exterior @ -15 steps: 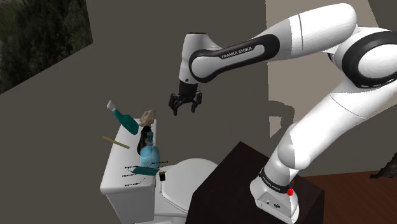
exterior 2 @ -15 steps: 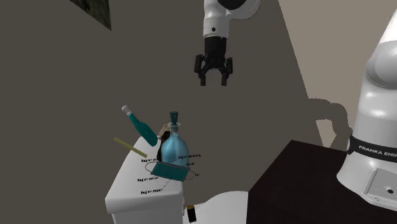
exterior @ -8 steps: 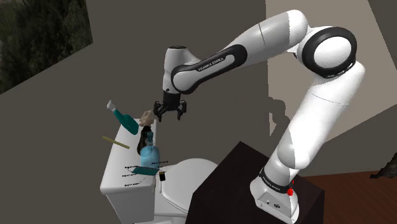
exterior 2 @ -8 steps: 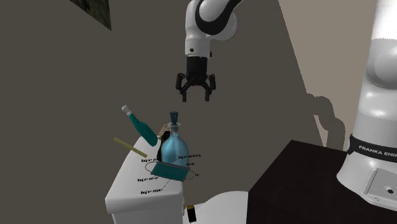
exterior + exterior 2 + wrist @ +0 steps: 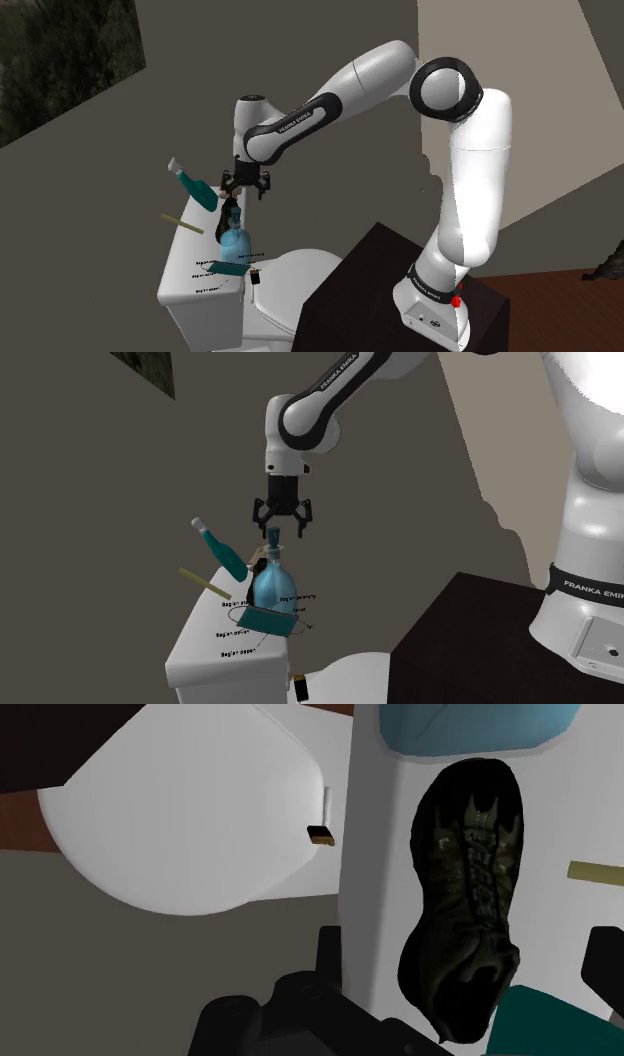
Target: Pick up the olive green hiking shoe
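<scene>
The dark olive hiking shoe (image 5: 465, 904) lies on the white toilet tank's top (image 5: 375, 884), lengthwise between my spread fingers. My gripper (image 5: 465, 952) is open and hovers just above it; neither finger touches it. In the shoulder view the gripper (image 5: 243, 187) hangs over the tank's far end, above a dark bit of the shoe (image 5: 233, 213). In the second exterior view the gripper (image 5: 280, 524) is right above the blue bottle's top, and a sliver of the shoe (image 5: 258, 560) peeks out behind that bottle.
A pale blue bottle (image 5: 272, 587) stands on the tank (image 5: 215, 652) close to the shoe. A teal bottle (image 5: 222, 549) leans beside it, and a yellow stick (image 5: 205, 584) lies near. The toilet lid (image 5: 190, 824) and my dark stand (image 5: 370, 290) are below.
The arm has swung toward the shoulder view's left and lowered. The open gripper went from high beside the tank to just above the shoe. Nothing on the tank has moved.
</scene>
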